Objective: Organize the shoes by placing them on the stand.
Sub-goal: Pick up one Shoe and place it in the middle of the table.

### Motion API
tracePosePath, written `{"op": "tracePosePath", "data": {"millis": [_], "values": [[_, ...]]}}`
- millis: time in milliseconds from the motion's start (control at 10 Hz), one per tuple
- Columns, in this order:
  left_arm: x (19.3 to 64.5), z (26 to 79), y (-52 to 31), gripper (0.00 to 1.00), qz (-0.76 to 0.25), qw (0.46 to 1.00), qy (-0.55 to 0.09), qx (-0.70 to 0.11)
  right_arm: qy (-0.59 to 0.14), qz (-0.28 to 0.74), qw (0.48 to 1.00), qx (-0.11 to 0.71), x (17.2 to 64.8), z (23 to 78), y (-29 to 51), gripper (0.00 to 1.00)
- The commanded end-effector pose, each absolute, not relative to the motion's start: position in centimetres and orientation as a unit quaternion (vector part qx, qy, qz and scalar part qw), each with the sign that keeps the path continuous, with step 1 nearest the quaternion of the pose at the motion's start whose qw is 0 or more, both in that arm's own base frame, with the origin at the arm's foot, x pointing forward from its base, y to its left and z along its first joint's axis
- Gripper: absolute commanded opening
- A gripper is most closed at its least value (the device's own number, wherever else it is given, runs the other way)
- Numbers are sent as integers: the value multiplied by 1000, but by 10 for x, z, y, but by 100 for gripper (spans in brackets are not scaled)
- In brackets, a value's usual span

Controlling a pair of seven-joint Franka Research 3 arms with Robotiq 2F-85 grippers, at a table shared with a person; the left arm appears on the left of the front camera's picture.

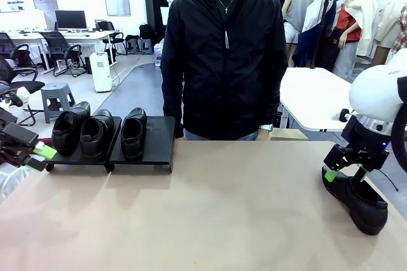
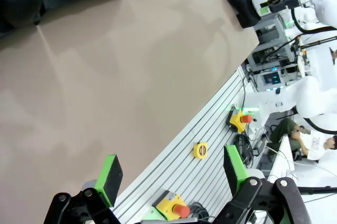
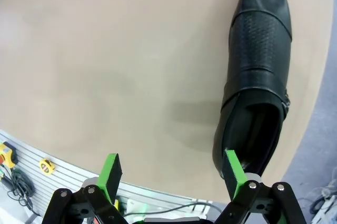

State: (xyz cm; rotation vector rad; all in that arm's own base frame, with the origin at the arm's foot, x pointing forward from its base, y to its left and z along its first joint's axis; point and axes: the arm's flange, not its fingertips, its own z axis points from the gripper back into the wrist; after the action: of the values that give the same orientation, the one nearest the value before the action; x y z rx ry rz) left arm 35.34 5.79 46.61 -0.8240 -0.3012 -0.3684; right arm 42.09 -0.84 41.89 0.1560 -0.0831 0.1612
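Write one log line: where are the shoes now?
stand: three shoes | fourth shoe: on table, right | right gripper: open, over it | left gripper: open

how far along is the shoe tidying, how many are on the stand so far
Three shoes already sit on the stand, with one slot free at its right end. The right gripper hovers open at the last shoe on the table; not gripped. Left: grasp and place it.

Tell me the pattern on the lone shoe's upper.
Black, with a finely perforated band across the shoe; the right wrist view shows it best.
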Motion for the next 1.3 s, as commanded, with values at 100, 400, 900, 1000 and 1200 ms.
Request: {"op": "tracePosePath", "data": {"millis": [100, 400, 900, 1000, 1200], "values": [[353, 467, 62, 100, -185, 888, -143, -396, -7, 38, 998, 59, 419, 416, -14, 100], [353, 467, 62, 100, -185, 888, -143, -396, 0, -35, 999, 23, 424, 381, -34, 100], [353, 467, 62, 100, -185, 888, -143, -396, -17, -69, 995, 68, 439, 323, -44, 100], [353, 467, 62, 100, -185, 888, -143, -396, -30, -76, 995, 59, 441, 323, -45, 100], [353, 467, 62, 100, -185, 888, -143, -396, -45, -60, 994, 80, 440, 326, -39, 41]]}}
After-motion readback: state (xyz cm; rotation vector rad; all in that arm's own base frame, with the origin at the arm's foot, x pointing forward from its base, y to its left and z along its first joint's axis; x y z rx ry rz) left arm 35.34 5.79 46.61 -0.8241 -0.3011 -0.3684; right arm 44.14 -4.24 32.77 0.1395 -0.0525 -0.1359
